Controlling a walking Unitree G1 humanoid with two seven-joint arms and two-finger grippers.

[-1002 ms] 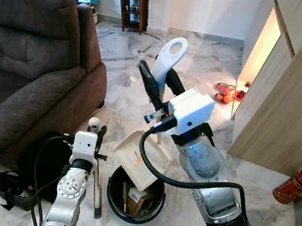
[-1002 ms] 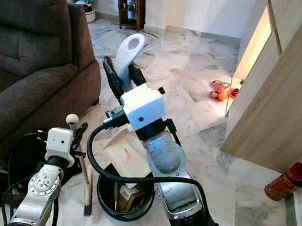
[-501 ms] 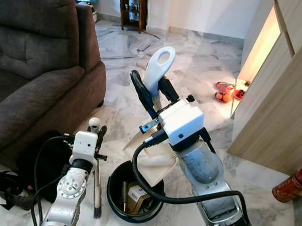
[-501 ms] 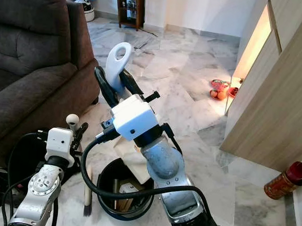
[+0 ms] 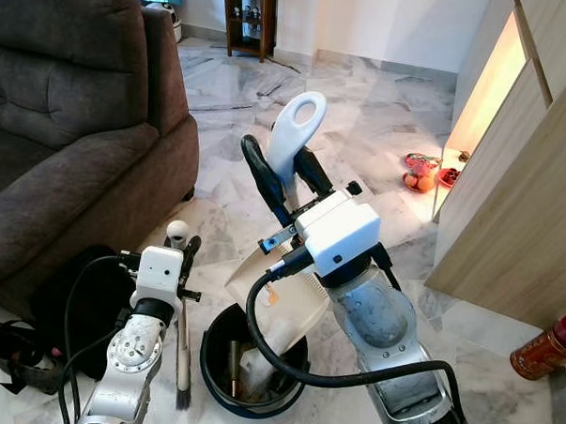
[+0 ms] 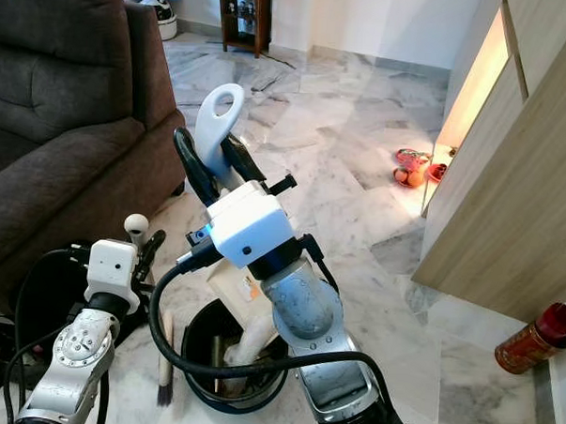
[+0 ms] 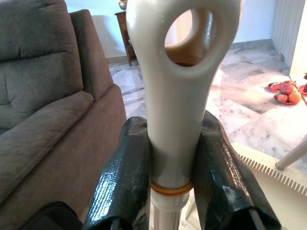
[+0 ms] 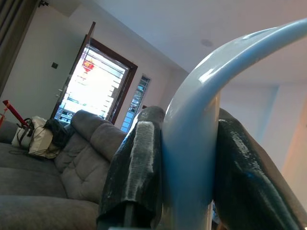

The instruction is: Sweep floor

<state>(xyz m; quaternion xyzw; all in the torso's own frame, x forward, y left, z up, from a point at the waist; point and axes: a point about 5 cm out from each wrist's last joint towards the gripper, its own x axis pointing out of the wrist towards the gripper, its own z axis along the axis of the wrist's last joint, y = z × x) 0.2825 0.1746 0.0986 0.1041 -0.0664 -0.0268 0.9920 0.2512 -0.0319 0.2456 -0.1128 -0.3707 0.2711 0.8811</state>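
Change: dustpan tipped further; pale debris now in bin.
Left end effector: pinching brush, bristles at floor, left of bin.
Right end effector: clamped on dustpan handle, pan over bin.

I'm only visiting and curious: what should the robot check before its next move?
1. Right gripper clamped on the dustpan handle: ok.
2. Dustpan tipped with its lip over the bin: ok.
3. Dustpan fully emptied: cannot tell.
4. Left gripper clamped on the brush: ok.
5. Bin standing upright on the floor: ok.
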